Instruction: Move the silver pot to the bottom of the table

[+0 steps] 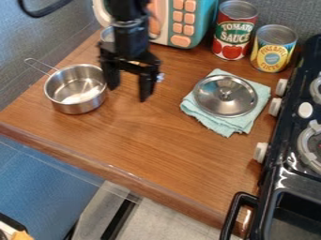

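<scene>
A brown wood-grain tabletop (156,145) spreads across the view, its rounded front edge slanting from the left down to the lower right. A dark grey wall (25,70) rises along the left and back. Below the front edge lie a blue surface (44,187) and, further right, a pale speckled surface (169,222). A black stove (282,176) with white knobs and pale burner rings borders the right side, a curved black handle (235,206) at its near corner.

The silver saucepan (76,105) stands upright at the upper left of the tabletop, its wire handle (41,65) pointing up and left; inside, bright reflections lie on bare metal. A round metal lid (210,101) with a central knob rests on a folded light-teal cloth (219,126) at the right. Behind it, near the back, stand a can with a red and green label (235,30) and, just beside it, a shorter can with a yellow and blue label (274,49). A teal and white toy microwave (203,21) with orange buttons sits at the back.

The black gripper (128,94) hangs just right of the saucepan, its fingers apart; whether one touches the rim, I cannot tell
</scene>
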You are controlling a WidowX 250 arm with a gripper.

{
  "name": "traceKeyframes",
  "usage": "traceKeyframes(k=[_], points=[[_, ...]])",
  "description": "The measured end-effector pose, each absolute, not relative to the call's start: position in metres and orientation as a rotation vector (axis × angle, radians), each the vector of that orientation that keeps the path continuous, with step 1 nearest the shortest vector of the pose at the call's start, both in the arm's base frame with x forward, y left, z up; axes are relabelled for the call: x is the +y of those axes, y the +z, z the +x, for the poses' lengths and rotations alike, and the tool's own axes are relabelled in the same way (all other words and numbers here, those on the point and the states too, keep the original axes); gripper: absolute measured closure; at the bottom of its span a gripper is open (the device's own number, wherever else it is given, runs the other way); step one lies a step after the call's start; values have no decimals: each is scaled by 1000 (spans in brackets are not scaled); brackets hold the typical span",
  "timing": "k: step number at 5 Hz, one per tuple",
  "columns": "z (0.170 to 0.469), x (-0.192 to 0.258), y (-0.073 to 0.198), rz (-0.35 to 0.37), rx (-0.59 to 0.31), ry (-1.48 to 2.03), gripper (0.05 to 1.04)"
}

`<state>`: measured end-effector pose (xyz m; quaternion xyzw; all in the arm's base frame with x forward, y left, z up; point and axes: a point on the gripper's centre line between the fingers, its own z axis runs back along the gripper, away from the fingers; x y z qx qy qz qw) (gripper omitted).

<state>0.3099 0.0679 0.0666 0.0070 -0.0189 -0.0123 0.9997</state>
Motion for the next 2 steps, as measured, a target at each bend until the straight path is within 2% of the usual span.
traceKeyframes(k=[2], points=[[301,97,54,35,7,-25,83]])
